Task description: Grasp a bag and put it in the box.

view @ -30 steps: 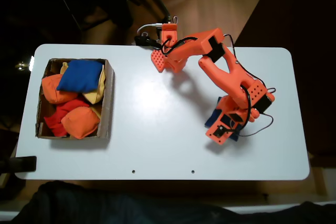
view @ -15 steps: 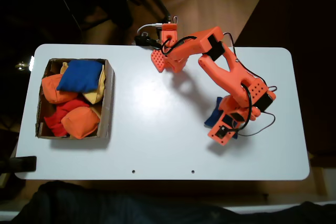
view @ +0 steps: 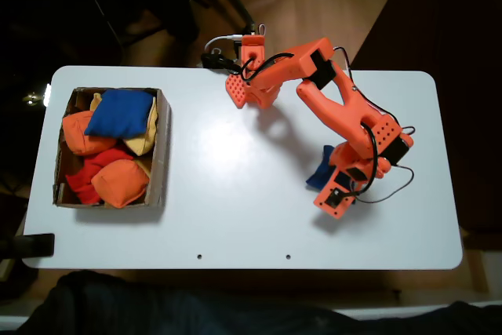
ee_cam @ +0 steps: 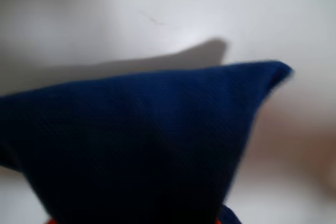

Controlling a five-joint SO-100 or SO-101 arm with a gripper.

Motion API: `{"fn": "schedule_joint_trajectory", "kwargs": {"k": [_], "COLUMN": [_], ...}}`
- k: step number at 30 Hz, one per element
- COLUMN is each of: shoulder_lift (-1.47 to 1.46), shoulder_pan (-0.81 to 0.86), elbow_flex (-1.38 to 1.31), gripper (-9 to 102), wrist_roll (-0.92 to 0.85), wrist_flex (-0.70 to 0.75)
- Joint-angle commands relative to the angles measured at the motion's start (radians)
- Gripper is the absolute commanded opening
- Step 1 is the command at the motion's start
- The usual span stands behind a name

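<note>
The bag (view: 318, 175) is royal blue and lies on the white table (view: 235, 194) at the right, mostly covered by the orange arm. My gripper (view: 331, 181) is down on it and closing on its fabric. In the wrist view the bag (ee_cam: 142, 140) is bunched, narrowing toward the bottom edge where orange finger tips (ee_cam: 218, 220) are closing on it, and one pointed corner sticks up to the right. The box (view: 163, 147) is brown cardboard and stands at the table's left end, far from the gripper.
Inside the box lie a plump blue beanbag (view: 119, 113), two orange ones (view: 119, 182), a red one (view: 85, 176) and a yellow one (view: 146, 136). The arm's base (view: 251, 76) sits at the table's far edge. Bare tabletop stretches between box and gripper.
The gripper has shifted slightly and begun closing on the bag. The bag has gone from flat under the gripper to bunched, with a corner poking out left.
</note>
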Motion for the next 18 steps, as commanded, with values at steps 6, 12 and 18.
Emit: {"fn": "schedule_joint_trajectory", "kwargs": {"k": [6, 12, 18], "shoulder_lift": [-0.037, 0.028, 0.080], "shoulder_pan": [-0.011, -0.003, 0.005], "elbow_flex": [0.064, 0.067, 0.067], "gripper": [16, 7, 5], "wrist_roll": [0.002, 0.009, 0.012], "wrist_flex": [-0.012, -0.023, -0.026]}}
